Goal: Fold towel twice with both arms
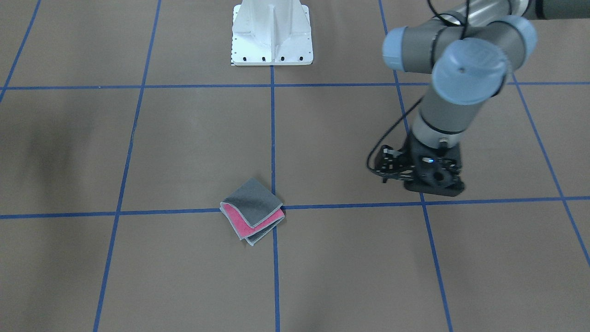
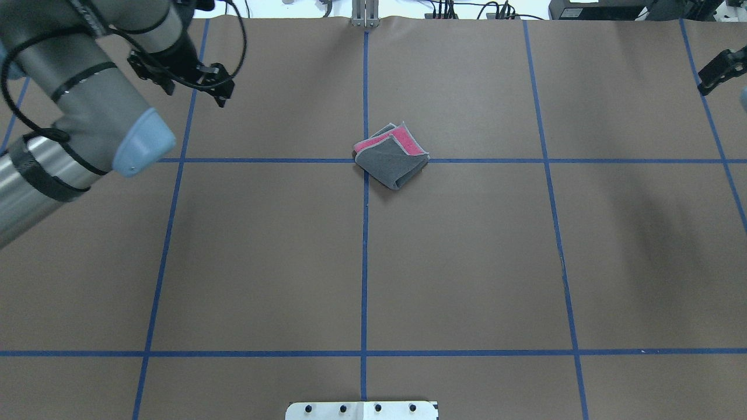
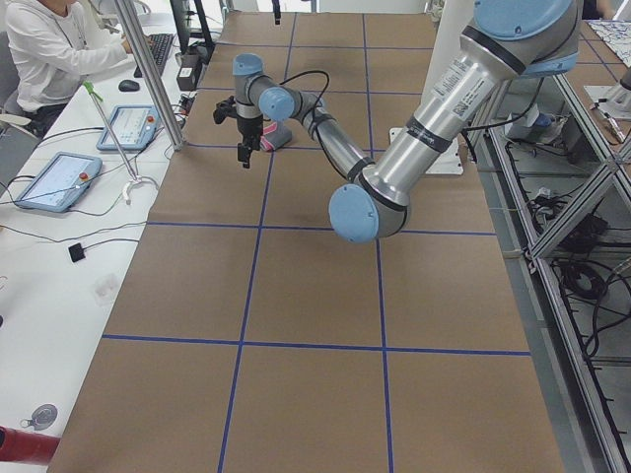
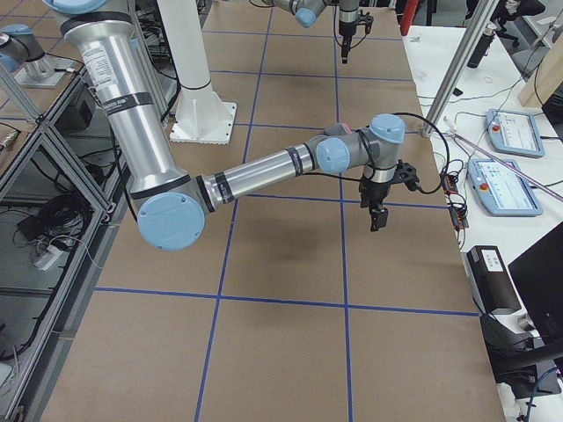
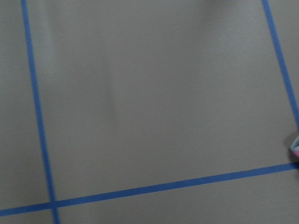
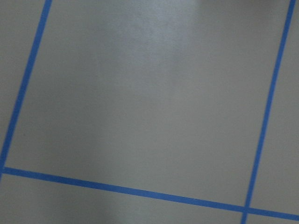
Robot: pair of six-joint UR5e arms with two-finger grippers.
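The towel (image 1: 252,211) lies folded into a small square near the middle of the brown table, dark grey on top with a pink strip showing. It also shows in the overhead view (image 2: 390,154), and one corner shows at the right edge of the left wrist view (image 5: 295,145). My left gripper (image 1: 433,185) hangs above bare table well to the towel's side and holds nothing; I cannot tell whether it is open. It points down in the exterior left view (image 3: 242,158). My right gripper (image 2: 715,73) is at the far table edge, away from the towel, its jaw state unclear. It also shows in the exterior right view (image 4: 375,220).
The white pedestal base (image 1: 272,37) stands at the robot's side of the table. Blue tape lines (image 2: 365,262) divide the brown surface into squares. Beyond the far table edge are an operators' desk with tablets (image 3: 49,182) and a seated person (image 3: 44,49).
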